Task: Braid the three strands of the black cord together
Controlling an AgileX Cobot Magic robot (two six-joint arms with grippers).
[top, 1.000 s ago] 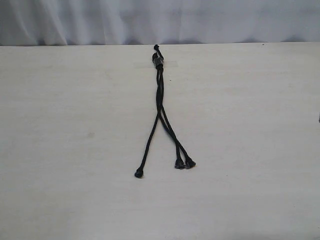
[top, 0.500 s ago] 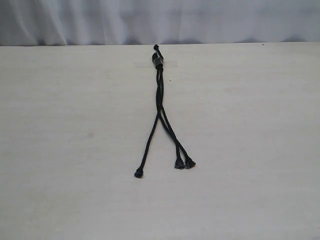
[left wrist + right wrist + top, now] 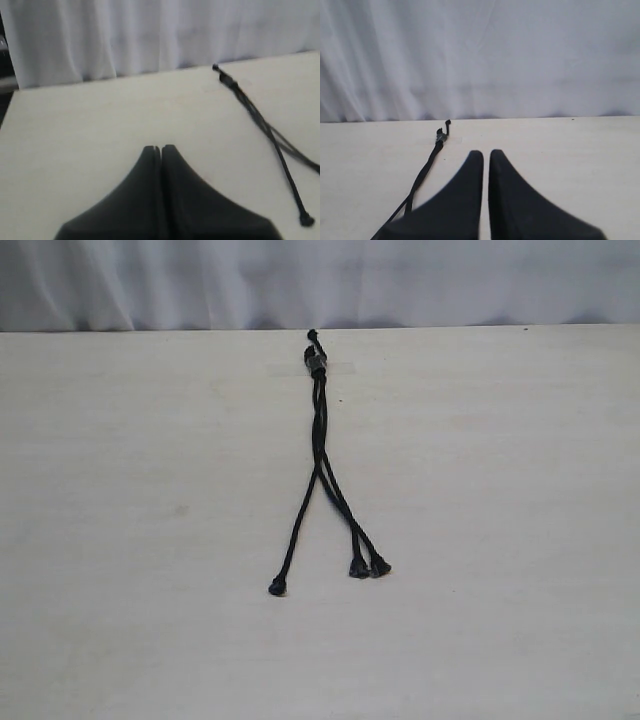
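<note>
— Black cord (image 3: 319, 440): where was it?
— It lay flat on the pale table (image 3: 120, 540), about mid-table, with its bound end (image 3: 316, 362) near the white curtain (image 3: 450, 280) at the far edge. The three strands (image 3: 297, 525) ran together, then parted, one going left and two lying close on the right.
— And the grippers?
— Both were clear of the cord. The left gripper (image 3: 161, 149) had its jaws pressed together on nothing. The right gripper (image 3: 486, 154) showed only a thin slit and was empty too.
</note>
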